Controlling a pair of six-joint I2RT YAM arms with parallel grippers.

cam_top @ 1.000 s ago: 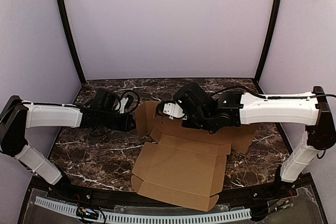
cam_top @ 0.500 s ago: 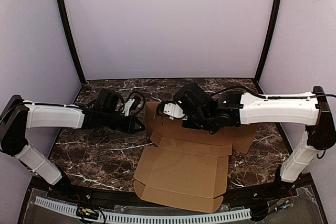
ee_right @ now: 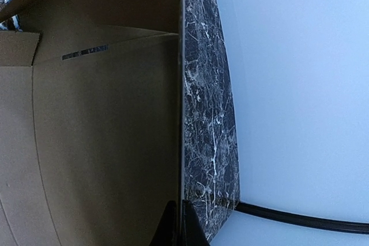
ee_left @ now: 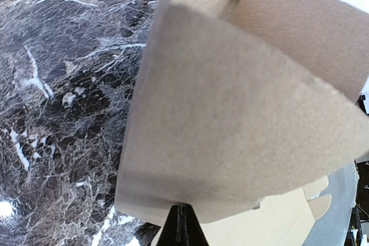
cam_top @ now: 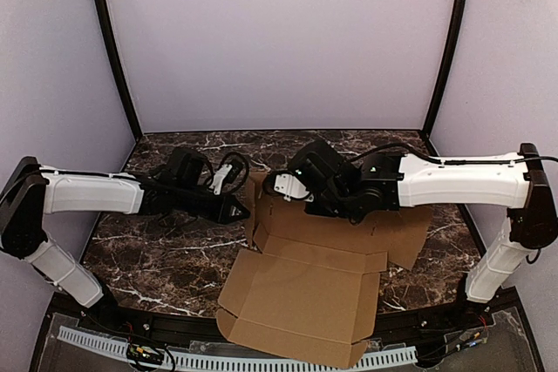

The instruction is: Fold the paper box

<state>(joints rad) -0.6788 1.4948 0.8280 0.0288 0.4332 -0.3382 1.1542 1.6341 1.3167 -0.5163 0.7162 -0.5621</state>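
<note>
A tilted flap of the paper box (ee_left: 230,119) fills most of the frame. The left hand (ee_left: 180,226), tips pressed together, meets its lower edge above the dark marbled bench (ee_left: 57,84).

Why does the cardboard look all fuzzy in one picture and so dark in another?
Left wrist view: the paper box sits very close to the lens, so its flap is soft, while the marble table behind looks sharper. Right wrist view: the box is shaded and dim next to the bright wall. Top view: everything is evenly lit and sharp.
</note>
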